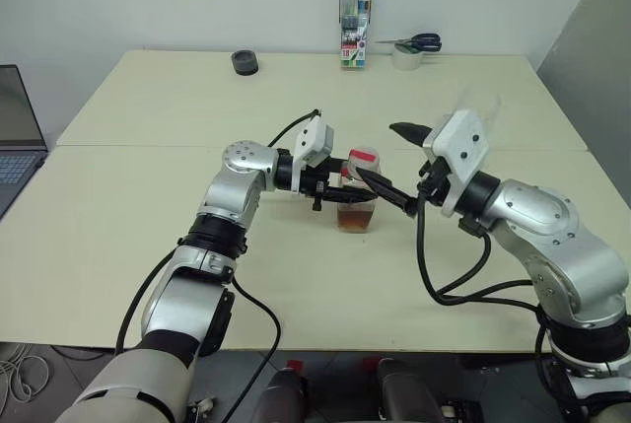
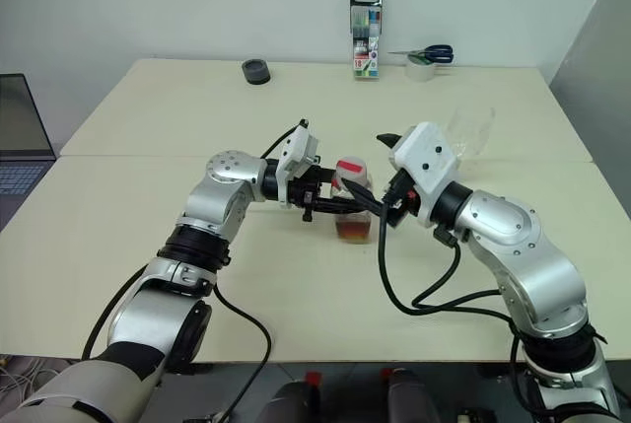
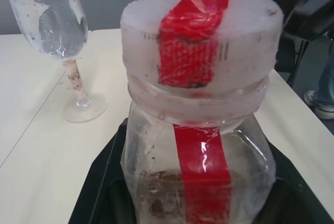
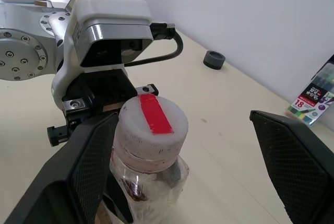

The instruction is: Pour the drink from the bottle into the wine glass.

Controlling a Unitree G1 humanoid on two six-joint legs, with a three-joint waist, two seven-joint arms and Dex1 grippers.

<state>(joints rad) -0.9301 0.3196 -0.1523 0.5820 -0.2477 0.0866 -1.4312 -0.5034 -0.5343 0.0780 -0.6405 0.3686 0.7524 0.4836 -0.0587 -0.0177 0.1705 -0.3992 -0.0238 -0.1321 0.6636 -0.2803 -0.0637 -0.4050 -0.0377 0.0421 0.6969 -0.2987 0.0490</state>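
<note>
Clamping the small clear plastic bottle (image 1: 356, 201) with red tape, the left gripper (image 1: 340, 189) holds firm; the right gripper (image 4: 182, 166) spreads wide around its white cap (image 4: 153, 121).

At the right edge in the right wrist view, the marker pack (image 4: 314, 100) bears a white "18" on red; its remaining print is probably too small to read.

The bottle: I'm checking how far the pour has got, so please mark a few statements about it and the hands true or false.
1. The bottle has its cap on. True.
2. The left hand is shut on the bottle. True.
3. The right hand is shut on the cap. False: its fingers stand open on either side of it.
4. The wine glass holds amber drink. False: it looks empty.
</note>
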